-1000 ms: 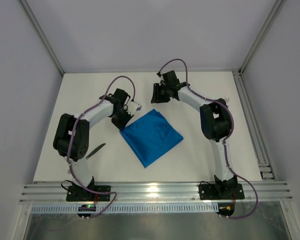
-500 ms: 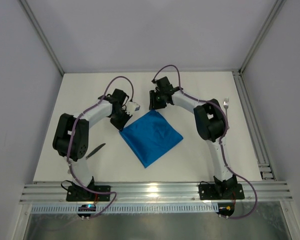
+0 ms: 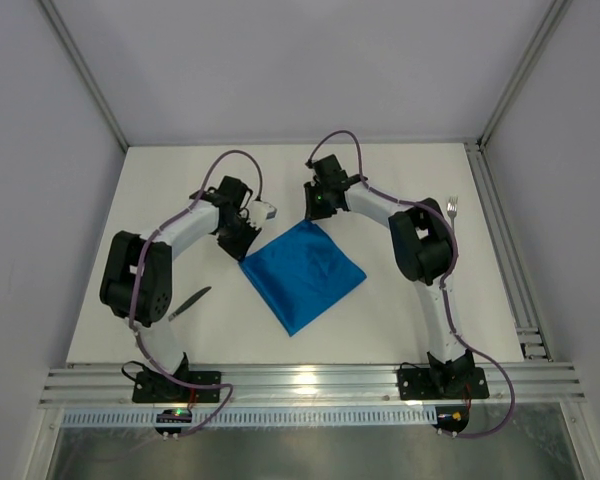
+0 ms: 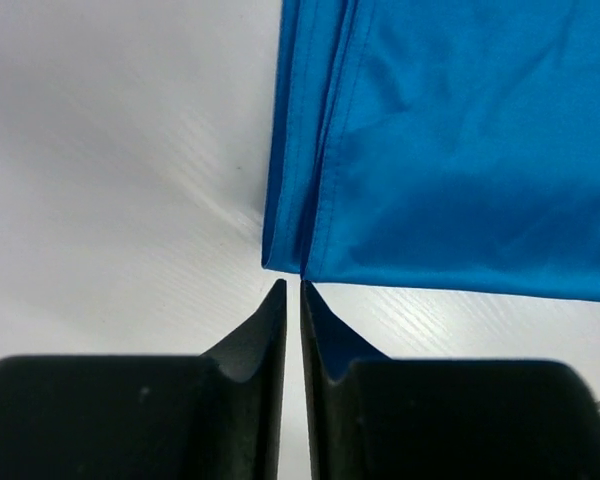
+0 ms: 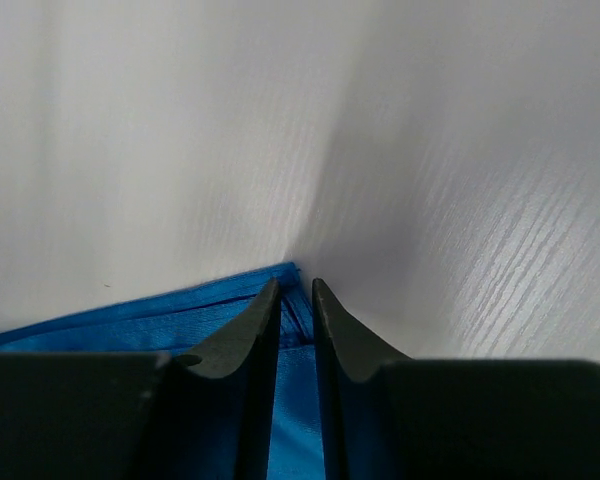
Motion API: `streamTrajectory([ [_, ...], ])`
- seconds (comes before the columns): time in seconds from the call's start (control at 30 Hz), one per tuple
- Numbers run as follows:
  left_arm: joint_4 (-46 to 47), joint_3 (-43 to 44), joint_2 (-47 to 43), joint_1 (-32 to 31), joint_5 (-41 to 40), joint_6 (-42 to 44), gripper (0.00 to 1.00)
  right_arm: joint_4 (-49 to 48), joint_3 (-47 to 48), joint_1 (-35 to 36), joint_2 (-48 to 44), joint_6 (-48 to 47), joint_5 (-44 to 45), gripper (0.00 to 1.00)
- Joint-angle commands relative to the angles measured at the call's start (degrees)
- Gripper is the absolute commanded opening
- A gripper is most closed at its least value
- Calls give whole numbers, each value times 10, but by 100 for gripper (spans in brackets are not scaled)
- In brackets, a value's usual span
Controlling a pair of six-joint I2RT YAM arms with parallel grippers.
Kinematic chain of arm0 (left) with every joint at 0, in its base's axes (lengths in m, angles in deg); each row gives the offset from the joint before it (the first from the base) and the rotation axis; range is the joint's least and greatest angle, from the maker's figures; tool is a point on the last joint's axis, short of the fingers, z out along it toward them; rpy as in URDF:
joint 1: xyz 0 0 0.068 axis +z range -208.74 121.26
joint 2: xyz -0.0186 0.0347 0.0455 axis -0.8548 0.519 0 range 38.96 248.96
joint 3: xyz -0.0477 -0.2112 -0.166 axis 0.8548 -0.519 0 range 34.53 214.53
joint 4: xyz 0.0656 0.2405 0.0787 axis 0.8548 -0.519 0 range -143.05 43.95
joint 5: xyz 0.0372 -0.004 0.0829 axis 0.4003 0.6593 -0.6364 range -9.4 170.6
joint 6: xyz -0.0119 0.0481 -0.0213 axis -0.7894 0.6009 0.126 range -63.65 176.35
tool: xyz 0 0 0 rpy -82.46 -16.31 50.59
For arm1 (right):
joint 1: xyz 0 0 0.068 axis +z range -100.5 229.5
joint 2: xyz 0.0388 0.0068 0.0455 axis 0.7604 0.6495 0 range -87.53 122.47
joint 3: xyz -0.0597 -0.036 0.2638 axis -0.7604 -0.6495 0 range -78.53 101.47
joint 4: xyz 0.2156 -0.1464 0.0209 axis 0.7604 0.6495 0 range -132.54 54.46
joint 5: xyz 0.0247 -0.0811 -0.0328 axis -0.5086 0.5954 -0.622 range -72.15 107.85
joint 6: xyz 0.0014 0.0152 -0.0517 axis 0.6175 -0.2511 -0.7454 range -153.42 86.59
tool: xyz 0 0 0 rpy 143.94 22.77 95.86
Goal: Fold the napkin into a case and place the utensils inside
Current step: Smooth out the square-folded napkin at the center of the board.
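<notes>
Overhead and wrist views of a two-arm rig at a white surface (image 3: 380, 320). The napkin (image 3: 303, 273), plain bright blue cloth, lies flat near the middle of the surface as a square turned cornerwise, so that it reads as a diamond. Stacked hems along its edge in the left wrist view (image 4: 450, 150) show that it is folded in layers. The left arm (image 3: 180, 232) curves inward from the near-left side and brings its jaws to the napkin's left corner. There the left jaws are all but pressed together, with only a thin slit between them and nothing in it, and their fingertips (image 4: 275, 300) stop just short of the cloth. The right arm (image 3: 380, 207) reaches across from the right to the napkin's far corner. The right jaws are drawn close, leaving a narrow gap into which that corner (image 5: 130, 325) runs; whether they already pinch the cloth cannot be told. The knife (image 3: 189, 302), a slim dark piece, lies slantwise on the surface left of the napkin and well apart from it, beside the left arm's elbow. The fork (image 3: 452, 208), small and silver, lies near the right edge of the surface, just beyond the right arm's elbow.
</notes>
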Motion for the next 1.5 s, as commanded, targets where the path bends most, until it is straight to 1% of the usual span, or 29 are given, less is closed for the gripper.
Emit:
streamTrajectory([
  [0.0, 3, 22, -12, 2, 46, -9, 13, 34, -20, 3, -13, -10, 15, 22],
  [0.03, 3, 28, -17, 2, 51, -11, 19, 34, -21, 2, -12, -10, 16, 21],
  [0.07, 1, 34, -19, 2, 57, -13, 22, 32, -21, 2, -14, -9, 16, 17],
  [0.13, 0, 48, -14, 2, 67, -17, 29, 28, -23, 3, -14, -7, 15, 15],
  [0.17, -2, 52, -8, 2, 68, -19, 30, 27, -23, 3, -14, -6, 15, 13],
  [0.2, -6, 56, 0, 1, 69, -23, 30, 27, -23, 3, -14, -4, 16, 11],
  [0.37, -18, 56, 43, 0, 36, -30, 31, 22, -24, 3, -15, 2, 15, 4],
  [0.57, -22, 36, 43, -3, 18, -18, 30, 21, -24, 3, -19, 4, 19, 4],
  [0.67, -17, 34, 46, -3, 23, -16, 30, 22, -25, 3, -18, 3, 22, 4],
  [0.73, -22, 34, 49, -4, 32, -17, 27, 24, -25, 3, -20, 4, 24, 4],
  [0.87, -25, 23, 43, -4, 40, -15, 25, 25, -26, 3, -20, 6, 30, 4],
  [0.97, -26, 19, 40, -4, 36, -11, 21, 27, -28, 2, -20, 8, 36, 4],
  [1.07, -26, 17, 44, -4, 29, -9, 15, 27, -30, 2, -22, 8, 40, 4],
  [1.2, -15, 19, 44, -3, 13, -16, 0, 26, -35, 1, -25, 4, 43, 4],
  [1.3, 0, 19, 35, -2, 0, -30, 0, 22, -40, -1, -29, 1, 38, 4],
  [1.47, 1, 20, 27, 5, 1, -32, 0, 19, -47, -6, -34, -1, 37, 4],
])
